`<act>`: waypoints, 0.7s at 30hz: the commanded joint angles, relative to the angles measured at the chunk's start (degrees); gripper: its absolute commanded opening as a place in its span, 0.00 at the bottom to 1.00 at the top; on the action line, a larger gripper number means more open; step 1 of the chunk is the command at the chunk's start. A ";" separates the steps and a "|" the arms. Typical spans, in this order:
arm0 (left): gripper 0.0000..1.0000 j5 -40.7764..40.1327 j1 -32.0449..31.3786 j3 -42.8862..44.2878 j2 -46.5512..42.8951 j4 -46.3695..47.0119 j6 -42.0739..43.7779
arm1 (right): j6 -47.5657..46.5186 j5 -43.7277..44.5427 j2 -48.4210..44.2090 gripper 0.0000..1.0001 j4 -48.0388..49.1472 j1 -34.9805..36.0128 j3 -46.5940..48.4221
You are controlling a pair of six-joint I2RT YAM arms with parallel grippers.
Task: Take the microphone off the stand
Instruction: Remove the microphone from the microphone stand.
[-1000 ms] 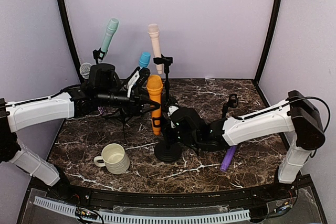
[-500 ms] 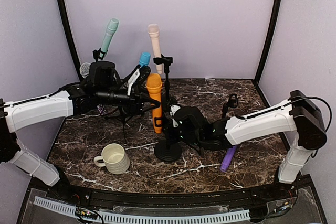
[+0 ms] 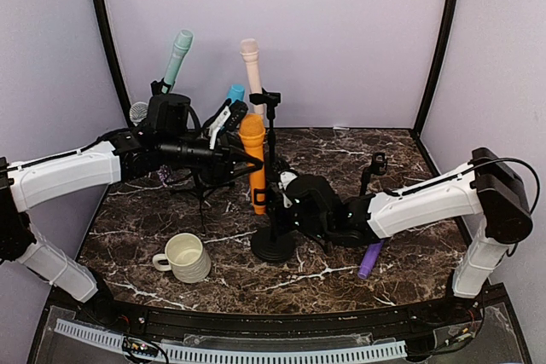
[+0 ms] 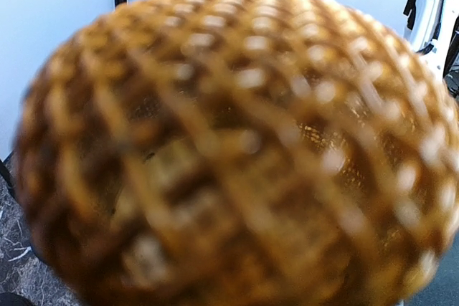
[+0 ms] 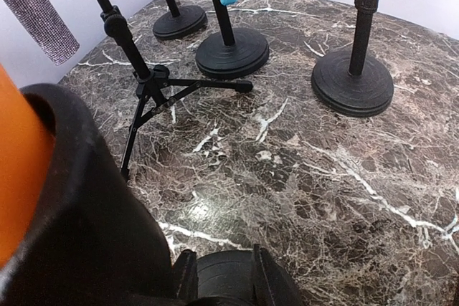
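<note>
Inside black stand clip [image 3: 261, 199], orange microphone [image 3: 252, 153]

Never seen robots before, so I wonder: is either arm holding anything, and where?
Left pincer apparently grips the orange microphone near its head; right pincer apparently holds the stand.

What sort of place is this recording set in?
Probably a lab robot cell rather than a studio: plain lavender walls box in a marble-patterned table, with brightly coloured microphones staged on stands.
</note>
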 commanded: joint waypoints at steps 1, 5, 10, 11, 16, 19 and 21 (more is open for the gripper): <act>0.00 5.30 0.71 4.35 -3.09 4.04 -1.17 | 0.07 7.15 3.49 0.00 -13.35 -0.94 -3.52; 0.00 6.17 0.82 5.45 -2.46 2.98 -1.09 | -3.03 8.32 3.63 0.00 -13.23 0.46 -3.16; 0.00 5.63 1.29 6.04 -1.98 1.76 -0.80 | -3.92 8.89 2.98 0.00 -13.13 1.10 -3.19; 0.00 5.58 1.34 5.98 -1.98 1.64 -0.67 | -3.89 8.78 2.94 0.00 -13.11 1.10 -3.17; 0.00 6.16 1.31 5.32 -2.36 2.05 0.63 | -3.14 9.51 3.07 0.00 -13.88 1.15 -2.52; 0.00 7.64 1.36 3.65 -3.59 3.95 1.43 | -1.93 10.51 3.71 0.00 -15.68 1.09 -1.39; 0.00 8.78 1.30 2.43 -4.55 4.96 2.48 | -1.07 11.15 4.08 0.00 -17.29 1.01 -0.44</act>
